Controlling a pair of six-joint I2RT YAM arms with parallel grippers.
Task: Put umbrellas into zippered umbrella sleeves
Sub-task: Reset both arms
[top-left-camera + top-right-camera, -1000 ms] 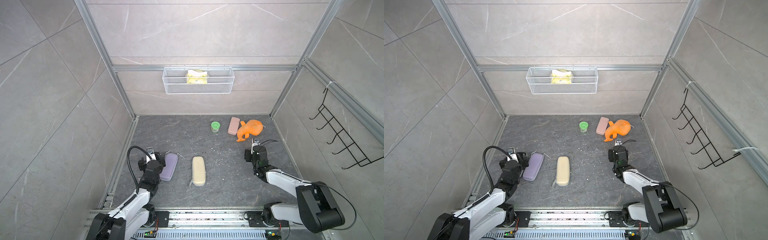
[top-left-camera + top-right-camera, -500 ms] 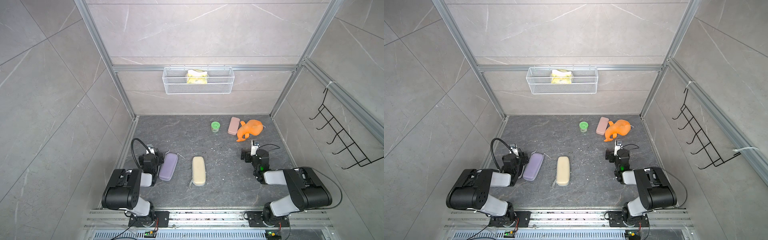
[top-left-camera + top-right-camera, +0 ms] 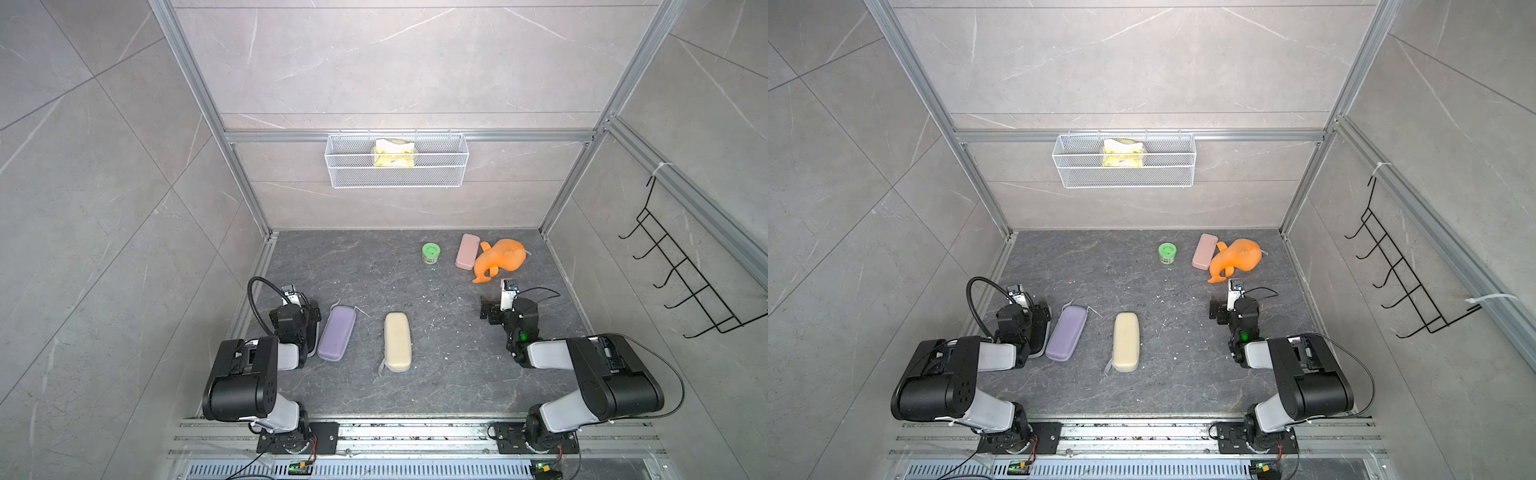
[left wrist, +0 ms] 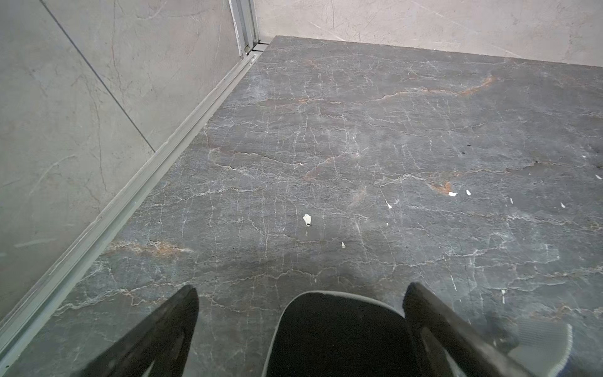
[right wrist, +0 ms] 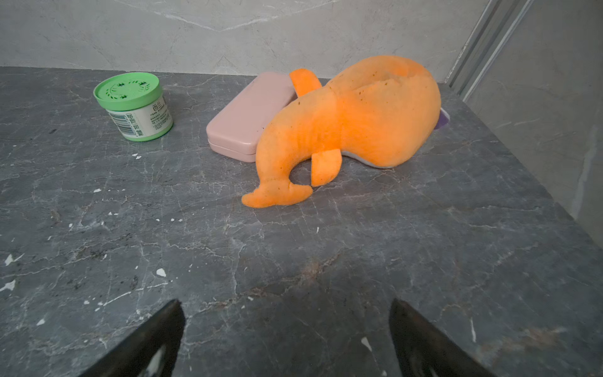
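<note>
No umbrellas show in any view. Two shut zippered umbrella sleeves lie lengthwise on the floor in both top views: a lilac sleeve (image 3: 336,333) (image 3: 1066,333) and a cream sleeve (image 3: 397,341) (image 3: 1126,341). A black sleeve (image 3: 1042,338) lies just left of the lilac one, under my left gripper (image 3: 300,311). In the left wrist view its rounded end (image 4: 339,336) sits between the wide-apart fingers of that gripper (image 4: 303,289), which is open and holds nothing. My right gripper (image 3: 500,309) (image 5: 285,303) rests open over bare floor, empty.
An orange plush toy (image 3: 498,259) (image 5: 352,127), a small pink case (image 3: 467,251) (image 5: 248,114) and a green-lidded jar (image 3: 431,253) (image 5: 133,106) sit at the back right. A wire basket (image 3: 397,174) hangs on the back wall. The left wall rail (image 4: 130,196) runs close to my left gripper.
Both arms have shifted, with elbows still raised near their bases. The grippers stay almost where they were, and the sleeves have not moved.
</note>
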